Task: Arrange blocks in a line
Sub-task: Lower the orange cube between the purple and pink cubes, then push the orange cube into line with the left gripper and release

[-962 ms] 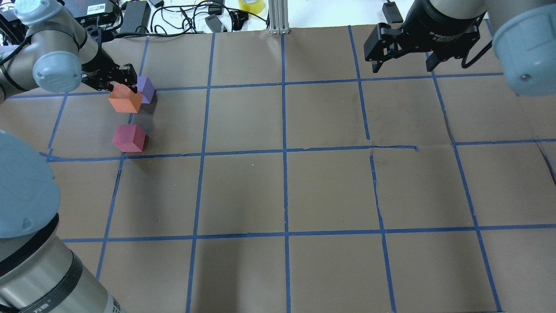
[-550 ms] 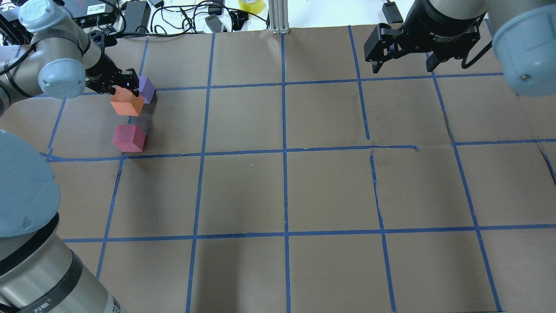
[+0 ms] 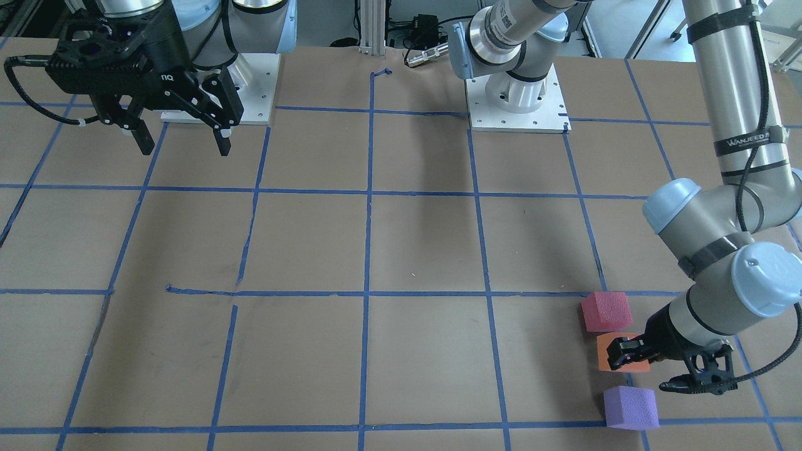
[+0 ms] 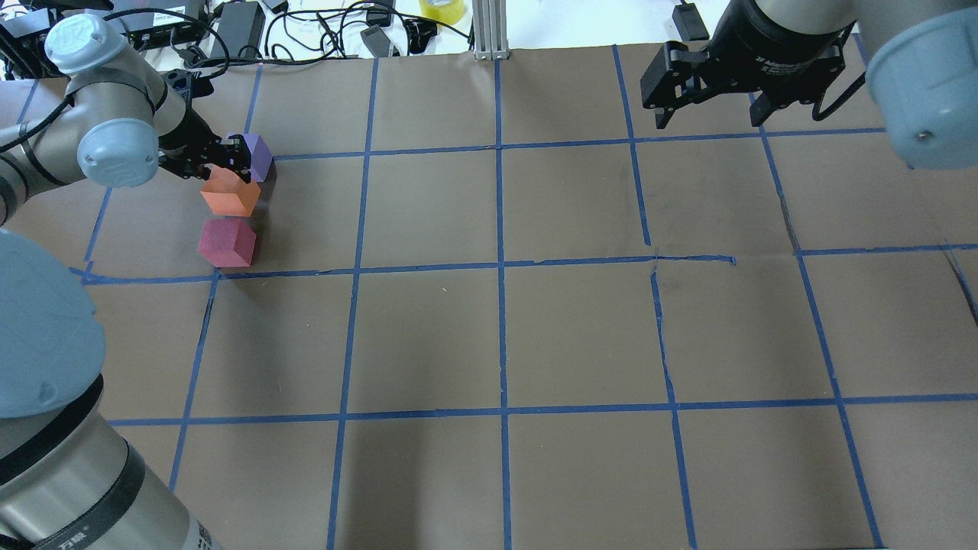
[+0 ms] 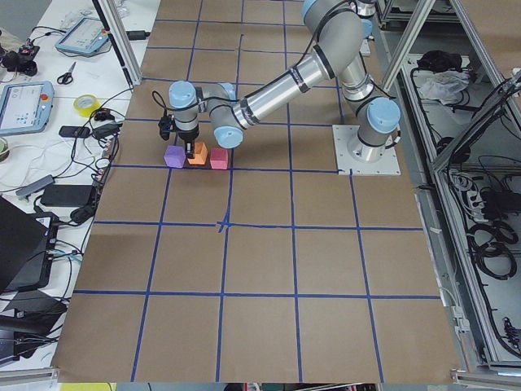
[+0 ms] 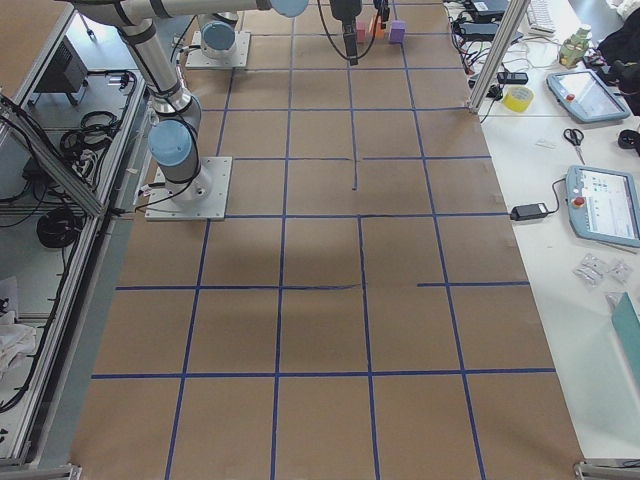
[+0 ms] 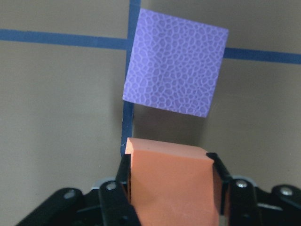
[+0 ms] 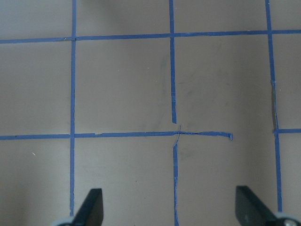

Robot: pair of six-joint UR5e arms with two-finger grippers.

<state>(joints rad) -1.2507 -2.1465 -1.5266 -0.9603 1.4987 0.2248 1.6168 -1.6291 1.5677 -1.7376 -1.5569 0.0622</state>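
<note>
left claw [image 7: 169, 165] clamped on orange block [image 4: 229, 195], low over the bench [image 4: 581, 328], between purple block [image 4: 258, 156] and red block [image 4: 226, 242], close to both. right claw [image 4: 707, 107] wide, idle, well apart. step looks like placing the middle block. next: settle it flat in line, open, lift straight up without nudging neighbours.

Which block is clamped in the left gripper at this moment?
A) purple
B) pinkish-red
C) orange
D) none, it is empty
C: the left wrist view shows the orange block pinched between the jaws of the left gripper, with the purple block lying free ahead.
</note>
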